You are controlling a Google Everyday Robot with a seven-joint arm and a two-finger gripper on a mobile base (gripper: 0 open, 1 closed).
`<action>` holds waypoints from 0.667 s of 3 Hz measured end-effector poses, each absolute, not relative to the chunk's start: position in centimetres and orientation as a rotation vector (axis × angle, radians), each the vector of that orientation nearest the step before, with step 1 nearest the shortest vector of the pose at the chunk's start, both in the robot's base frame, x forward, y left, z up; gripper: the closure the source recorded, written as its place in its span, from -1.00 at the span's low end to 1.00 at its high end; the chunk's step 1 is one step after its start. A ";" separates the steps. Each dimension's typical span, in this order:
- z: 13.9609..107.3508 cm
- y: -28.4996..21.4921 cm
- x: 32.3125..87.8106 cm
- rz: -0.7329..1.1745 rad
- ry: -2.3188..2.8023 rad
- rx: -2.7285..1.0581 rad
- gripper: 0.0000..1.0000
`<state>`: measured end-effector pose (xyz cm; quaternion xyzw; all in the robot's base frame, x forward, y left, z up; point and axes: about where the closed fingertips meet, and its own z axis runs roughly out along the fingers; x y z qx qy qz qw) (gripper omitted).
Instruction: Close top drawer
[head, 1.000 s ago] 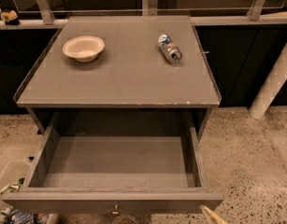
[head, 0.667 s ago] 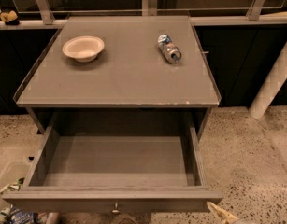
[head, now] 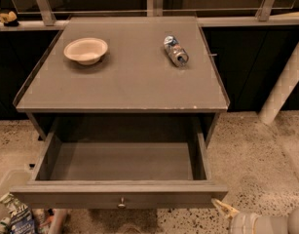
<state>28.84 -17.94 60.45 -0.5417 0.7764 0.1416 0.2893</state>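
The top drawer [head: 121, 160] stands pulled far out of the grey cabinet, its plain grey inside bare. Its wide front panel [head: 66, 198] runs along the bottom of the camera view, with a small round metal knob [head: 121, 202] at its middle. My gripper [head: 224, 210] comes in from the bottom right corner, its yellowish tip just below the right end of the front panel, touching it or very nearly. The pale wrist [head: 258, 223] trails off to the right behind it.
On the cabinet top [head: 129, 77] sit a shallow cream bowl [head: 85, 49] at the left and a can lying on its side [head: 176, 50] at the right. A crumpled packet [head: 17, 218] lies in a clear plastic bin at bottom left. A white post [head: 283, 89] leans at the right.
The drawer front and its knob have slid a little way in toward the cabinet. My gripper has moved further into view at the bottom right and shows more of its wrist.
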 end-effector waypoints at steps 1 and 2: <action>58.7 -18.5 31.2 0.453 2.091 -1.439 -1.00; 58.7 -17.7 35.5 0.489 2.074 -1.480 -1.00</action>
